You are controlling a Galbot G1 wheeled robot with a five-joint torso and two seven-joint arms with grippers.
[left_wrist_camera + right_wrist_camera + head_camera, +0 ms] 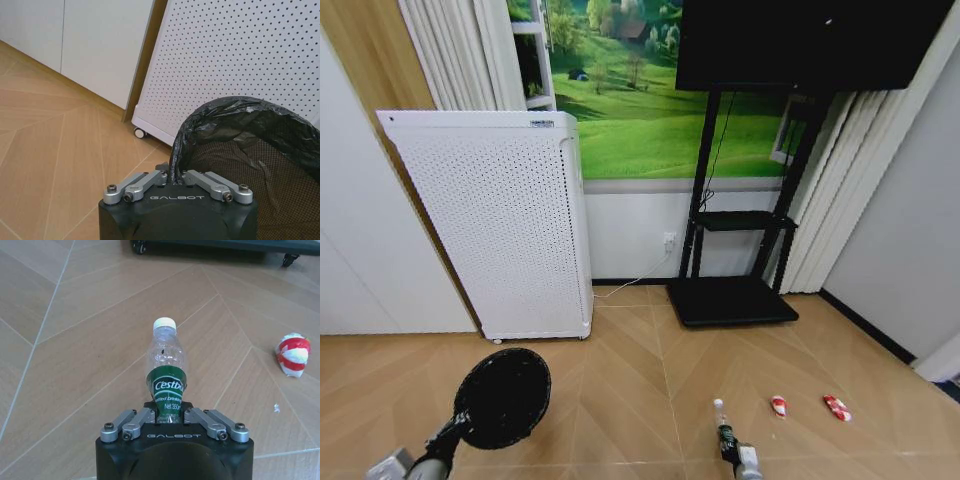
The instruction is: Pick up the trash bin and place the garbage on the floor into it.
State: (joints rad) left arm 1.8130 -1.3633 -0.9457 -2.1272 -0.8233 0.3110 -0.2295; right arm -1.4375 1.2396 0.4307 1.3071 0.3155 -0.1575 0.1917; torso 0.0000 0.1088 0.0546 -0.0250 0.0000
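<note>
I judge the step in hand to be the first loading: bin already lifted, first piece of garbage secured. My left gripper (175,181) is closed on the rim of the small round black trash bin lined with crinkly black plastic (250,150); the rim wall sits pinched between the fingers, and the bin's mouth extends directly ahead of that gripper, in front of the tall white perforated appliance (235,55). My right gripper (169,416) is clamped on the base of the small clear plastic bottle with green label and white cap (165,365), the bottle projecting straight out beyond the fingertips, cap foremost, above the wooden floor (75,340).

In the head view, the bin (502,397) is well apart from the bottle (723,425). Two small red-and-white crumpled wrappers (779,405) (836,407) lie on the floor off the right gripper's outer side.

The next move calls for bringing bottle and bin mouth together, then releasing over the opening
</note>
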